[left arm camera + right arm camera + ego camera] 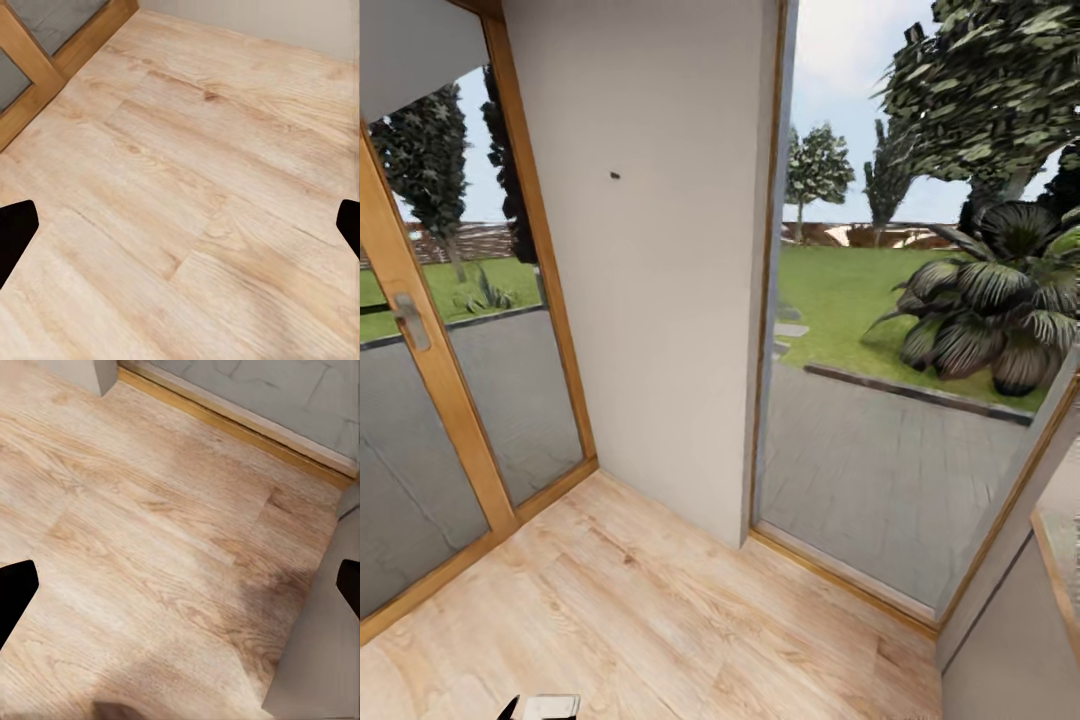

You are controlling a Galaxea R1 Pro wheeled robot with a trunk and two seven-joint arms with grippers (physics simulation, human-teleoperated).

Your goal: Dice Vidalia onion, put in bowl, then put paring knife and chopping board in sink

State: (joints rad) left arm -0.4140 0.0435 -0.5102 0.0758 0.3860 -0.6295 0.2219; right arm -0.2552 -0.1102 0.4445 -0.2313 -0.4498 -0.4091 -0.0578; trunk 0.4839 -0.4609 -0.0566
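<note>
Left pincer: spread wide, the dark fingertips at opposite edges of the left wrist view, nothing between them, hanging over bare floor.
Right pincer: spread wide too, empty, over the floor.
Floor: pale wood planks; this is where the robot stands, with none of the task's things in sight.
Bottom edge: a small dark and white part, cut off, hard to identify.
Right side: a grey wall corner close by the right pincer.
Ahead: a white wall pillar blocks the middle.
Left: a wood-framed glass door with a handle.
Right: a tall window.
Beyond: paving, lawn, trees, a palm bush.
</note>
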